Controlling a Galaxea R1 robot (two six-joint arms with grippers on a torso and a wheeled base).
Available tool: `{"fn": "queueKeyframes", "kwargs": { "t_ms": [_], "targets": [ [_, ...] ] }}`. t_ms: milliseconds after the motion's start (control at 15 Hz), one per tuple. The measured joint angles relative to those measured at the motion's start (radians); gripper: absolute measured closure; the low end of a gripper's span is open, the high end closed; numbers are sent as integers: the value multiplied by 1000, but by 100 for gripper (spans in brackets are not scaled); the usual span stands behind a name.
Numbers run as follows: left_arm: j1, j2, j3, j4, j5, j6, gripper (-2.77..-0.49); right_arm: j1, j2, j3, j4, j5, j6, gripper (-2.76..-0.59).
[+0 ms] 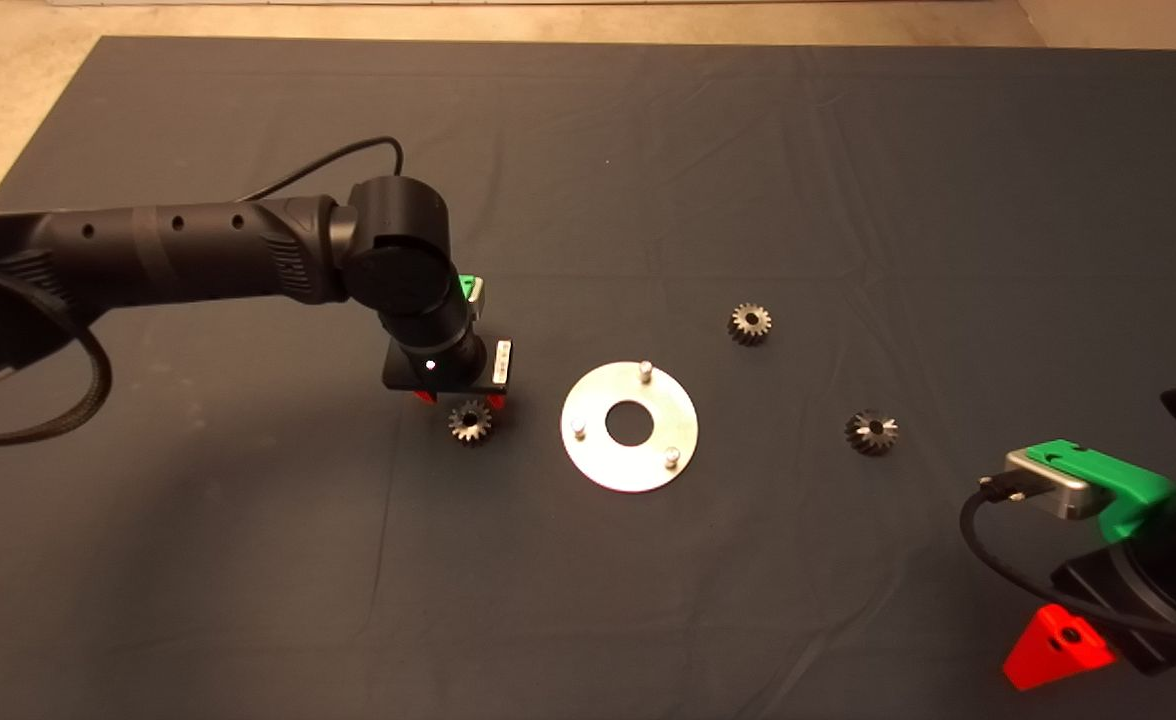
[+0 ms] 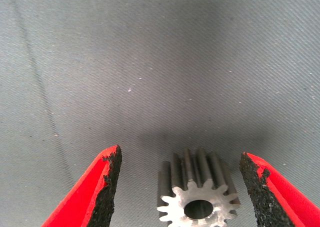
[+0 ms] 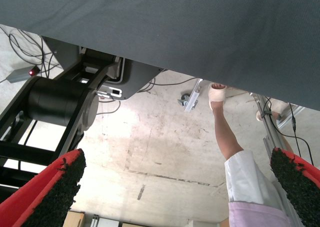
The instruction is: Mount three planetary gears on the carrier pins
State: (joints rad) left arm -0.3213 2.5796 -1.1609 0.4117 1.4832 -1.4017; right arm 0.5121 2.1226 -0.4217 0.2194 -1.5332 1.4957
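Directly between the spread fingers of the left claw [image 2: 180, 179], untouched: one planetary gear [image 2: 197, 194] on the mat [image 2: 150, 62].

Left claw [image 1: 460, 402] just above a gear [image 1: 469, 422], beside the pinned disc [image 1: 629, 426]

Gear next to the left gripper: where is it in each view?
Head view: the gear lies on the mat left of the disc, just under the left gripper.
Left wrist view: same gear between the open red fingers.
Right wrist view: not in it.
Shared landmark: the dark mat.
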Motion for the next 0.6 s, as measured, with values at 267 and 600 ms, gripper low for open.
{"fn": "queueKeyframes", "kwargs": {
  "t_ms": [267, 600],
  "targets": [
    [3, 0, 0, 0, 2, 0, -165, 0, 0, 0, 0, 0, 0, -275],
    [3, 0, 0, -2, 2, 0, -165, -6, 0, 0, 0, 0, 0, -275]
  ]
}}
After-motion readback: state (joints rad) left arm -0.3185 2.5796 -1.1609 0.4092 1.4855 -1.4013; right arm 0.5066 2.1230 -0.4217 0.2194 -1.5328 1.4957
